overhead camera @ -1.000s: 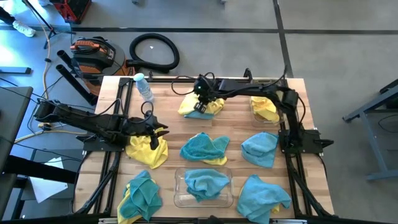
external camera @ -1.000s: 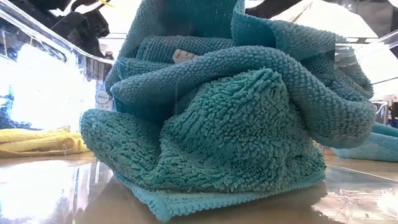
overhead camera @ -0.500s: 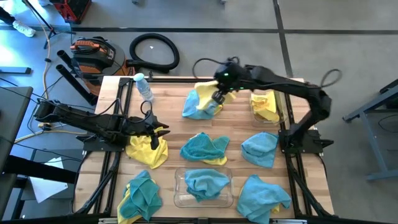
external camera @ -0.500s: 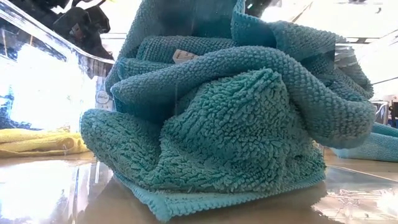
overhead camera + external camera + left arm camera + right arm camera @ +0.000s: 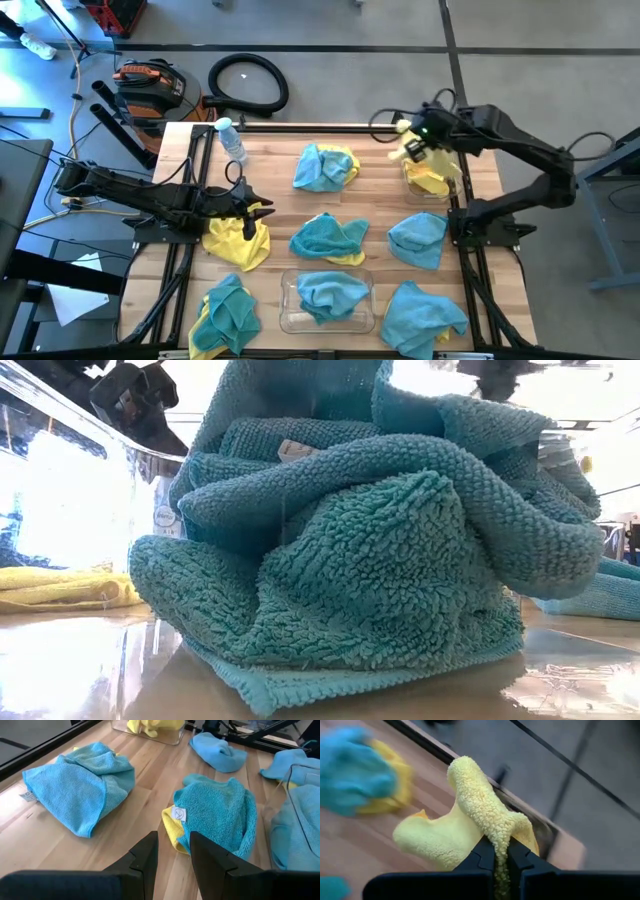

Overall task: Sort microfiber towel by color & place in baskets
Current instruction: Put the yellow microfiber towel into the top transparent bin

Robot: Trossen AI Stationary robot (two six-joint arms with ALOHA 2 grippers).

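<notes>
The right gripper (image 5: 501,851) was clamped on a yellow cloth (image 5: 485,820), its dark fingers pressed together on a nubby, looped fold that rose in a fat ridge and drooped in a soft flap to one side. From above, that gripper (image 5: 415,148) hung over the far right of the wooden surface (image 5: 275,205), right by the clear bin (image 5: 432,178) that already held crumpled yellow cloth.

The left gripper (image 5: 172,854) rested low over the planks with its two blunt fingers a little apart and nothing between them; it sat at the surface's left side, above a rumpled yellow towel (image 5: 240,243). Just ahead of it lay a fuzzy teal towel (image 5: 220,815) heaped on a yellow one, a small white tag showing at the edge.

Near the front edge, a second clear bin (image 5: 290,318), low-walled and rectangular, held a bunched teal cloth (image 5: 370,540) with coarse looped pile and a stitched hem. More teal heaps lay loose about the planks, and a flatter-weave blue one (image 5: 322,166) lay over yellow at the back.
</notes>
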